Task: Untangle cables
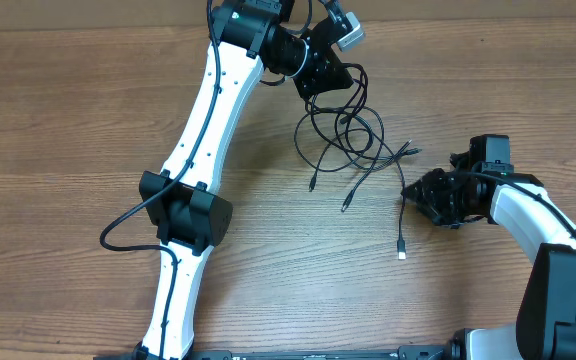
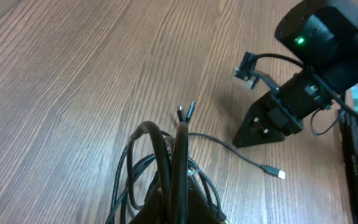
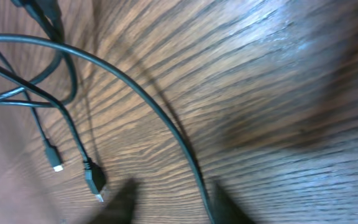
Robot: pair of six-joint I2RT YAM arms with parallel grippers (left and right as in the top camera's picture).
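Overhead: thin black cables with small plug ends (image 1: 342, 122) sit tangled at upper centre of frame, with one strand trailing down to a silver plug (image 1: 401, 252) at lower right of the knot. Left gripper (image 1: 320, 82) is clamped on the top of the bundle. Right gripper (image 1: 415, 195) looks parted, one cord running between its blurred fingers (image 3: 229, 208), not pinched. Risks: right closes beside the cord and misses it, or left pulls and the loops cinch tighter, dragging the plugs across the brown wood-grain table (image 1: 68, 120)

So: two arms (image 1: 203, 130), left gripper (image 1: 333, 82) plus right gripper (image 1: 411, 190) makes two, one table (image 1: 58, 120), one tangle of cables (image 1: 353, 135), five plug ends (image 1: 401, 254) showing.
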